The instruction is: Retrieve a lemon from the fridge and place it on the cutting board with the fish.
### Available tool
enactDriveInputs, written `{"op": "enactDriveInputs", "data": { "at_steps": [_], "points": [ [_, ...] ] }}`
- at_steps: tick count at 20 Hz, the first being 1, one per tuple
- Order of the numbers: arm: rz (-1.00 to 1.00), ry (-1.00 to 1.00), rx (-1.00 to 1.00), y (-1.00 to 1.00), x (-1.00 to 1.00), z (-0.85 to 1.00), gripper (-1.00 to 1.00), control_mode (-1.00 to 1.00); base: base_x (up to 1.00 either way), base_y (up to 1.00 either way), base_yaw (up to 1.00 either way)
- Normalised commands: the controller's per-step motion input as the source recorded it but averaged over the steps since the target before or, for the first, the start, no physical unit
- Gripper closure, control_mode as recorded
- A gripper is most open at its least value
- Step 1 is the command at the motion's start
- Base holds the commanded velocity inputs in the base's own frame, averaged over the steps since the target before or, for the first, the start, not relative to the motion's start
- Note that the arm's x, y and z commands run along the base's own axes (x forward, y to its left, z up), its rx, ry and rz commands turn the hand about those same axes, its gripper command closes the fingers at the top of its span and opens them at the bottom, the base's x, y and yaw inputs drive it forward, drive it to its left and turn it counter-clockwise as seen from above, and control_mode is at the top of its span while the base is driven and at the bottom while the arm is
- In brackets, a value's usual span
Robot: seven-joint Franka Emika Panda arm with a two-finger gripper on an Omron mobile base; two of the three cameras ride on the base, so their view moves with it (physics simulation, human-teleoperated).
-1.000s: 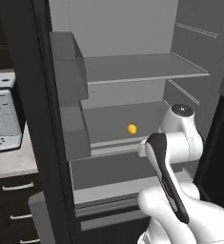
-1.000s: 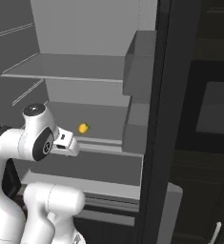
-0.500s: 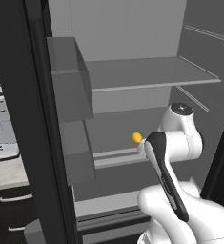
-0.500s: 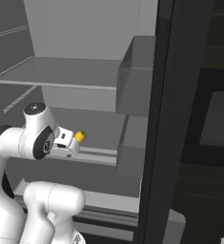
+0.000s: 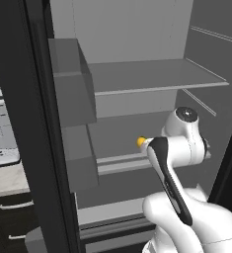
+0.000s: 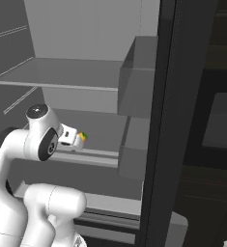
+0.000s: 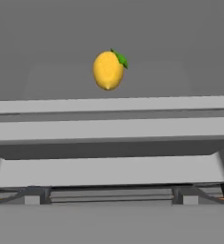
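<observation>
You are looking into the open fridge (image 5: 137,79). The lemon (image 7: 108,70) sits on the middle shelf (image 7: 108,128), just behind its front lip. Your gripper (image 7: 111,195) faces it with fingers spread wide, holding nothing.

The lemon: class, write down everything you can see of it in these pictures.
The lemon is a small yellow-orange oval with a smooth skin and a green leaf at one end. It lies alone on a light grey fridge shelf, behind the raised front edge. Nothing else touches it. In the left base view the robot's arm hides part of it.
</observation>
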Motion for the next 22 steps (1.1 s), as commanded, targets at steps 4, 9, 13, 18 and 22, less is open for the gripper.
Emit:
{"op": "enactDriveInputs", "data": {
  "at_steps": [4,9,13,18,22],
  "points": [
    [-0.04,-0.09,0.00,-0.01,0.31,0.01,-1.00,-1.00,0.00,0.00,0.00],
    [-0.06,-0.08,0.02,-0.03,0.33,0.00,-1.00,-1.00,0.00,0.00,0.00],
    [-0.07,0.00,0.00,0.00,0.43,0.00,-1.00,-1.00,0.00,0.00,0.00],
    [-0.01,0.00,0.00,0.00,0.39,0.00,-1.00,-1.00,0.00,0.00,0.00],
    [0.00,0.00,0.00,0.00,0.49,-0.01,-1.00,-1.00,0.00,0.00,0.00]
  ]
}}
